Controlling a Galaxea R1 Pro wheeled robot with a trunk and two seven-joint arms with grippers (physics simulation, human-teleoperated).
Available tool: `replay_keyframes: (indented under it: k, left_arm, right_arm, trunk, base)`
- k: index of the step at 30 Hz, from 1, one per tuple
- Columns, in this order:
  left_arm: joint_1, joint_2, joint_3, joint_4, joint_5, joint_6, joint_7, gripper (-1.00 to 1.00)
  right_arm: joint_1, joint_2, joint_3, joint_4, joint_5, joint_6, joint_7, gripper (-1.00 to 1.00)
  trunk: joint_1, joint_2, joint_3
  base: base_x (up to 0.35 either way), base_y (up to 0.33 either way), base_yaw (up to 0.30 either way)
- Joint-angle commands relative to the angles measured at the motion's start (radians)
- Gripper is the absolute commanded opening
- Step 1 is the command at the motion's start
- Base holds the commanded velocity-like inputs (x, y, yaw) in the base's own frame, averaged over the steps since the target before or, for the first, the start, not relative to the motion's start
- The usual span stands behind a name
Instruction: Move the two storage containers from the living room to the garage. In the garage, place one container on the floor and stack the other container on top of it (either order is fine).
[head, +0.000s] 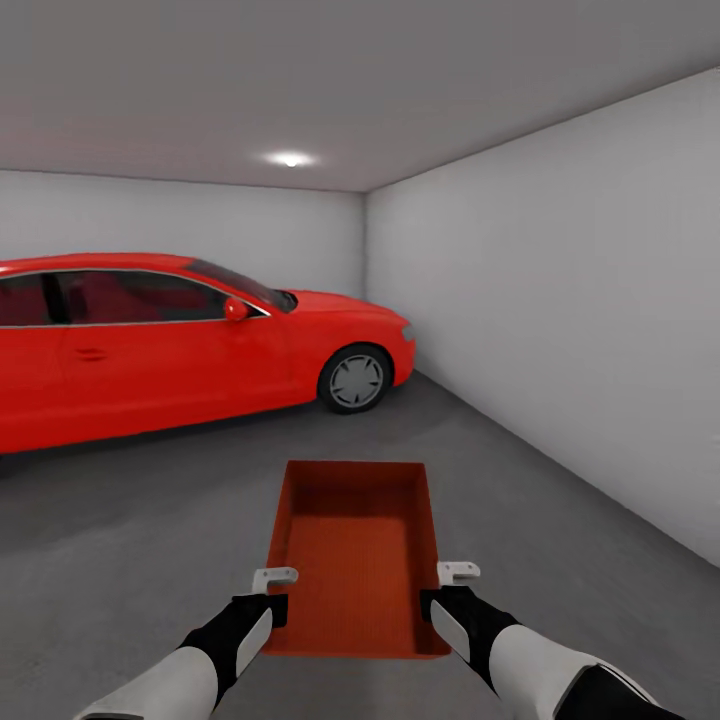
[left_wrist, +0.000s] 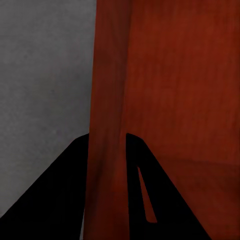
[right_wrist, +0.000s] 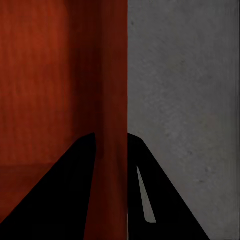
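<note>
Both grippers, left (head: 268, 600) and right (head: 447, 597), pinch the bin (head: 355, 555) for you, each closed on a long wall near your end, one finger inside, one outside. It hangs over the garage floor (head: 560, 520), near the car (head: 180, 340). Uneven lowering could tilt it and slip a wall free.

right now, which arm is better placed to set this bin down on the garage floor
Neither alone. The left hand is clamped on the left wall of the orange-red rectangular plastic bin and the right hand on its right wall, evenly. Lowering it level onto the rough dark grey floor probably needs both together.
</note>
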Motion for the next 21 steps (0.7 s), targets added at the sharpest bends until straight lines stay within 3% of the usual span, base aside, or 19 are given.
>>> replay_keyframes:
  k: [1, 21]
  left_arm:
    - [0.002, 0.001, -0.014, 0.001, -0.003, 0.008, 0.011, -1.00]
    - [0.002, 0.001, -0.014, 0.001, -0.003, 0.008, 0.011, -1.00]
  right_arm:
    - [-0.001, -0.002, -0.008, -0.002, 0.032, -0.033, -0.010, -1.00]
    - [-0.001, -0.002, -0.008, -0.002, 0.032, -0.033, -0.010, -1.00]
  trunk:
    - [0.001, -0.001, 0.000]
    - [0.001, -0.001, 0.000]
  base:
    - [0.322, 0.000, -0.254]
    - [0.322, 0.000, -0.254]
